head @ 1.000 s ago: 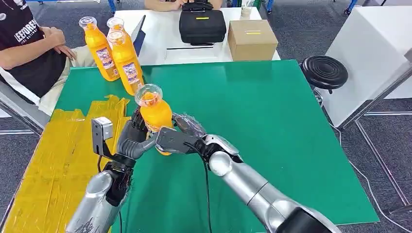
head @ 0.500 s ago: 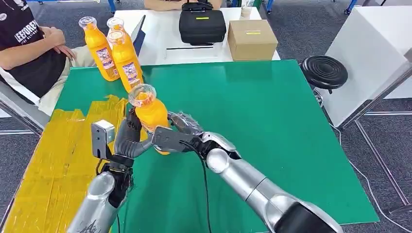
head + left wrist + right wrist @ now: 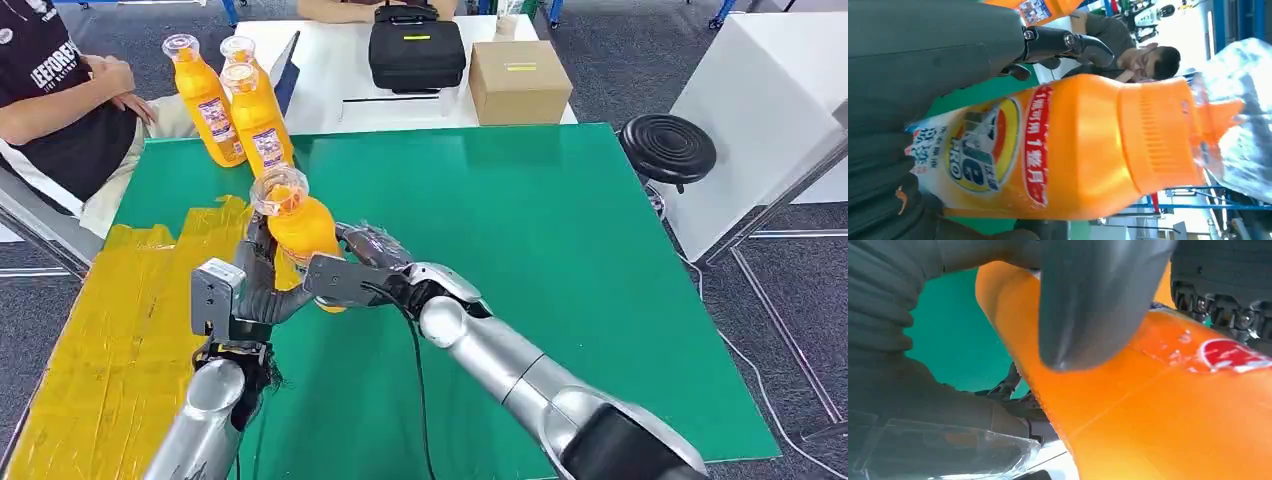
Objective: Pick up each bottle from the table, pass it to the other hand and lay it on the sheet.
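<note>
An orange bottle (image 3: pixel 300 235) with a clear cap hangs tilted above the green table (image 3: pixel 560 260), close to the edge of the yellow sheet (image 3: pixel 110 330). My left hand (image 3: pixel 258 285) is open at the bottle on the sheet side. My right hand (image 3: pixel 365 270) grips its lower body from the other side, thumb across the front. In the left wrist view the bottle (image 3: pixel 1073 145) and its label lie against my left hand (image 3: pixel 923 65). In the right wrist view my right hand (image 3: pixel 1088 305) presses its thumb on the bottle (image 3: pixel 1158 415). Three more orange bottles (image 3: pixel 258 125) stand upright at the table's far left corner.
A person (image 3: pixel 60 100) sits at the far left beside the table. Behind the green table a white table carries a black bag (image 3: pixel 416 50) and a cardboard box (image 3: pixel 518 82). A black stool (image 3: pixel 667 147) stands at the right.
My right hand has carried the bottle to the left, toward the yellow sheet, and the bottle's top now leans further left.
</note>
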Available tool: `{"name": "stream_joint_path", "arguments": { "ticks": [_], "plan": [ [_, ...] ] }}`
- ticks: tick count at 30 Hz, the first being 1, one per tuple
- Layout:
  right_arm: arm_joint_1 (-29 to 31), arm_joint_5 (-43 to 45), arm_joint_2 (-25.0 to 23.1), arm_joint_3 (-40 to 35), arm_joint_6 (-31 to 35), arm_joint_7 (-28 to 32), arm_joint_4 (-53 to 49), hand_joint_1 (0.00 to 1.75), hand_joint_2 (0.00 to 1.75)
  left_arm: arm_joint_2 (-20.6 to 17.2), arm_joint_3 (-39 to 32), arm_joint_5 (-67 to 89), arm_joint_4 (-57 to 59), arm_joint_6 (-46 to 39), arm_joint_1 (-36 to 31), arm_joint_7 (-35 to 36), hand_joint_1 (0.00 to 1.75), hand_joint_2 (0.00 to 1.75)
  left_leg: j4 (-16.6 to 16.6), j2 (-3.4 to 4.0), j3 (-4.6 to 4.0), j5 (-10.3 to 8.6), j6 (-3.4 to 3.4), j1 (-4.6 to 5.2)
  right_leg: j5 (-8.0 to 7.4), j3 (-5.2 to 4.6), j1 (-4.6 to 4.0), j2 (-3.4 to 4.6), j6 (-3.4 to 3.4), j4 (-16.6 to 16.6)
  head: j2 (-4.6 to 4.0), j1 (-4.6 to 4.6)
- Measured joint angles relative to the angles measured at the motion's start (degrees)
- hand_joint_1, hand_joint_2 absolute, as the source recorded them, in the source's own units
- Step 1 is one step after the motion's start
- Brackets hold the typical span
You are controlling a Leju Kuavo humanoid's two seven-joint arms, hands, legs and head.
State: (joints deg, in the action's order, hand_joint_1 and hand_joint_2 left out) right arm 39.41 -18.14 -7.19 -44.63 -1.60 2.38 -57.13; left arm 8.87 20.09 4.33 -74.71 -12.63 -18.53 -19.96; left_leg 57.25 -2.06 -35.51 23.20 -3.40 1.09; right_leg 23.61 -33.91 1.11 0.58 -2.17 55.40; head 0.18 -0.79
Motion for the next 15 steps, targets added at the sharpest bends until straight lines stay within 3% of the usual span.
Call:
{"name": "stream_joint_path", "arguments": {
  "ticks": [15],
  "plan": [
    [2.6, 2.3, -1.7, -2.7, -1.1, 0.4, 3.0, 1.75, 1.75, 0.1, 0.0, 5.1, -1.6, -4.5, 0.3, -1.5, 0.00, 1.75, 0.0, 0.01, 0.00, -0.01, 0.02, -0.01, 0.00, 0.00, 0.00, 0.00, 0.00, 0.0, 0.00, 0.00]
  ]
}}
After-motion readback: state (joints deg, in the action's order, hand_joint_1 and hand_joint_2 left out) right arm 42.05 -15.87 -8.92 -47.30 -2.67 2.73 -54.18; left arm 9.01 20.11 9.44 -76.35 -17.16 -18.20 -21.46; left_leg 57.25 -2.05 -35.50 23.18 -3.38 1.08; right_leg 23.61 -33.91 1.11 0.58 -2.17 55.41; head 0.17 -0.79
